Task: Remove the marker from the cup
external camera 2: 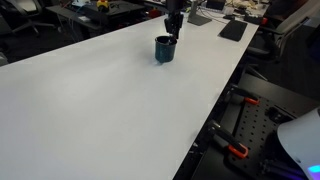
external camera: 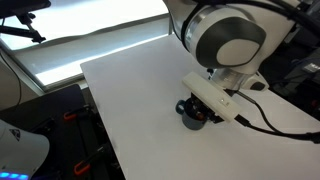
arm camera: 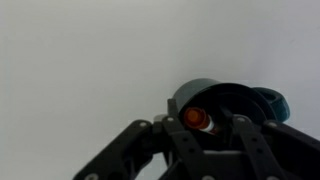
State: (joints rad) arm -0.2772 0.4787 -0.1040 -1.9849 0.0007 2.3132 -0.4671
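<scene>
Claw poised over the cup on a broad white desk.

The dark cup stands upright toward the desk's far end, directly under the claw. In the wrist view the marker sits inside the cup, against its near wall. Its orange end points up between the claw's two fingers, but I cannot tell whether they are clenched on it. The desk surface is plain and matte. Beyond its far edge lie dim, cluttered workbenches, and off its right edge stands a black frame with orange fittings.
</scene>
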